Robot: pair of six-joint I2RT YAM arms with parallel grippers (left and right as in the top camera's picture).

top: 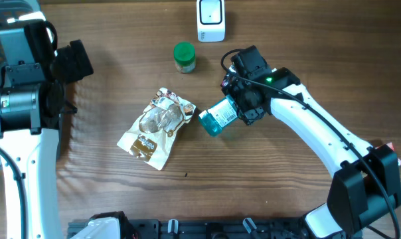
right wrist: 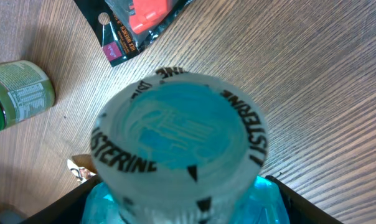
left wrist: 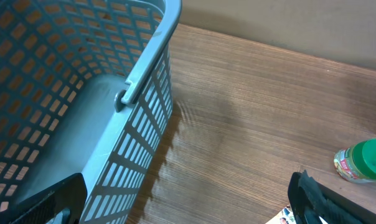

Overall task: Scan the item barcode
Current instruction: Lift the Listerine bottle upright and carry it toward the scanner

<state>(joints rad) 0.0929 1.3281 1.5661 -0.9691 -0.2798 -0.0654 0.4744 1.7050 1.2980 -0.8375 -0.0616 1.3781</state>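
A teal Listerine mouthwash bottle (top: pixel 217 118) lies tilted just above the table, and my right gripper (top: pixel 235 109) is shut on its body. In the right wrist view its white cap (right wrist: pixel 182 134) fills the middle, with my fingers (right wrist: pixel 70 202) pressed against both teal sides. A pale label shows on the bottle from overhead, but no barcode can be made out. The white scanner (top: pixel 210 20) stands at the table's far edge, well apart from the bottle. My left gripper (top: pixel 73 61) hangs open and holds nothing at the far left, next to a grey basket (left wrist: pixel 144 74).
A green-lidded jar (top: pixel 184 57) stands between the scanner and the bottle. A crumpled snack bag (top: pixel 157 125) lies just left of the bottle. A black packet with a red print (right wrist: pixel 138 22) lies beyond the bottle in the right wrist view.
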